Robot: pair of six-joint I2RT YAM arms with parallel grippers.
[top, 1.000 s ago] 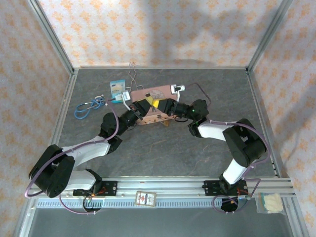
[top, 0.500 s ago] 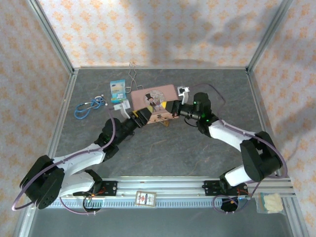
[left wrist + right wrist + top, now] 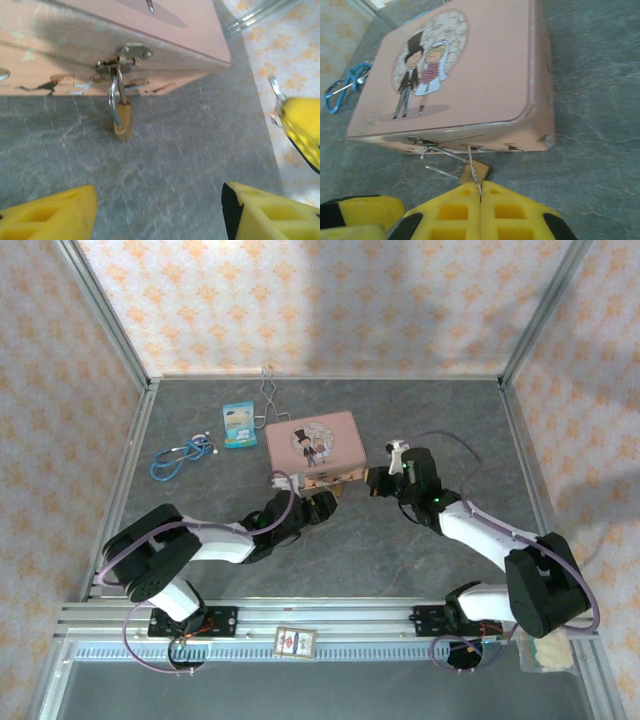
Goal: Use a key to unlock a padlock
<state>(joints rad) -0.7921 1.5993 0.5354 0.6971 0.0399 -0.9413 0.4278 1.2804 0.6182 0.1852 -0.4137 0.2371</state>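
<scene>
Overhead; wrist views close on padlock (image 3: 122, 120)

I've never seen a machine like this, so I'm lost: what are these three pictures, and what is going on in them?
These are two robot arms bolted at a table's near edge, each ending in a two-fingered claw with yellow pads. One picture looks down from above. The other two come from small cameras on each wrist. On the grey table lie a pink tin, a blue stethoscope, a small blue packet and wire tongs. A tiny brass padlock hangs from the tin's clasp. The left claw is open, holding nothing, just in front of the padlock. The right claw is shut, pinching a thin silver piece, apparently the key, near the lock.
</scene>
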